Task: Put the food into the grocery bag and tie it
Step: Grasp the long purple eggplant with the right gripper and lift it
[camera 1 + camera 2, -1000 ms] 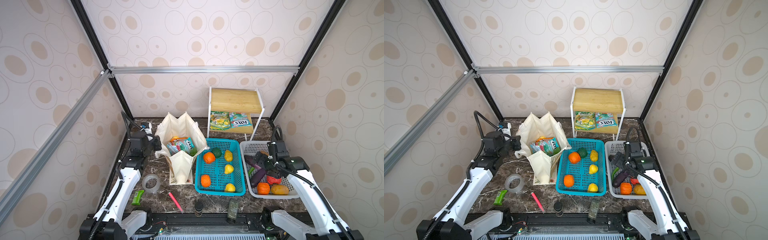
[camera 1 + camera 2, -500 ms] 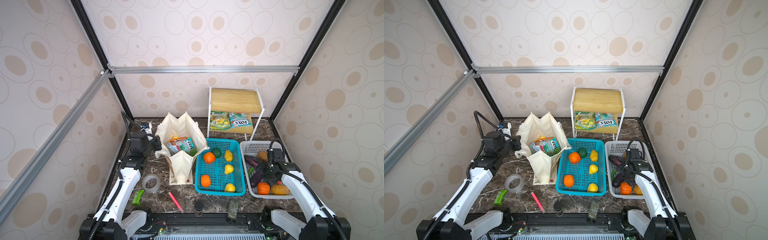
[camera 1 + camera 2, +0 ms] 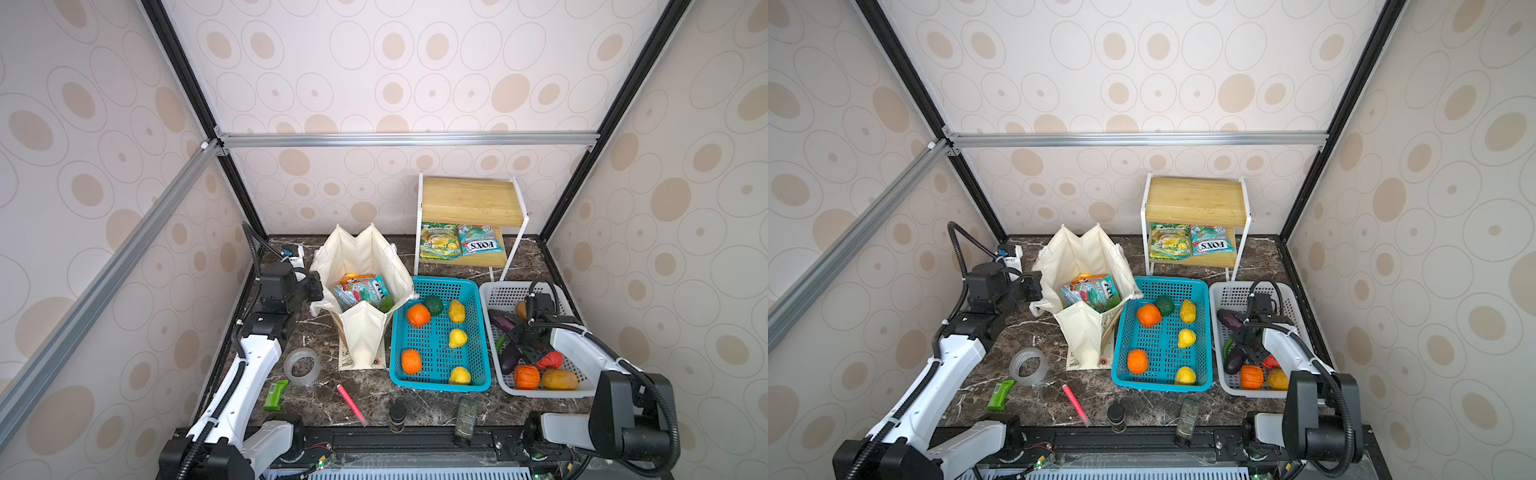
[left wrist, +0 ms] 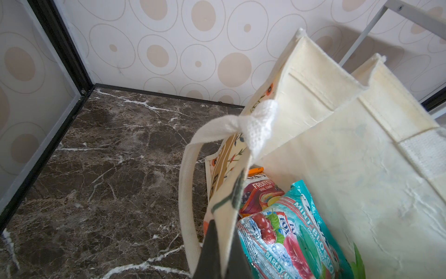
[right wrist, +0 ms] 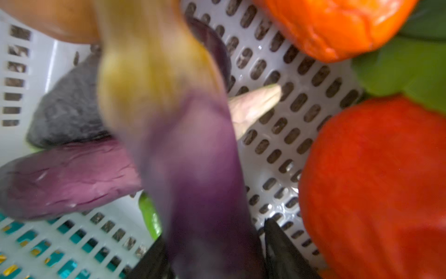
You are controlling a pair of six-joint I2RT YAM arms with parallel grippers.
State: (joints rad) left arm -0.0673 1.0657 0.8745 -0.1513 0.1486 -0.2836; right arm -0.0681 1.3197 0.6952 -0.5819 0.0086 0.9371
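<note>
While the left gripper (image 4: 224,251) pinches the rim of the grocery bag (image 3: 361,253) on its own side, jaws closed flat on the cloth, the bag stands open on the marble table (image 3: 316,401), touching the turquoise basket (image 3: 478,291), with candy packets (image 3: 365,289) inside. The right gripper (image 5: 213,232) is down in the white basket (image 3: 496,291). Its jaws stand half-wide on both sides of a purple eggplant (image 5: 193,169), very near its skin; I cannot tell if they press it. A second eggplant (image 5: 67,176) lies beside.

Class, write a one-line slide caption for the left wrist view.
Left hand pinches the rim of the grocery bag, candy packets already inside.
</note>
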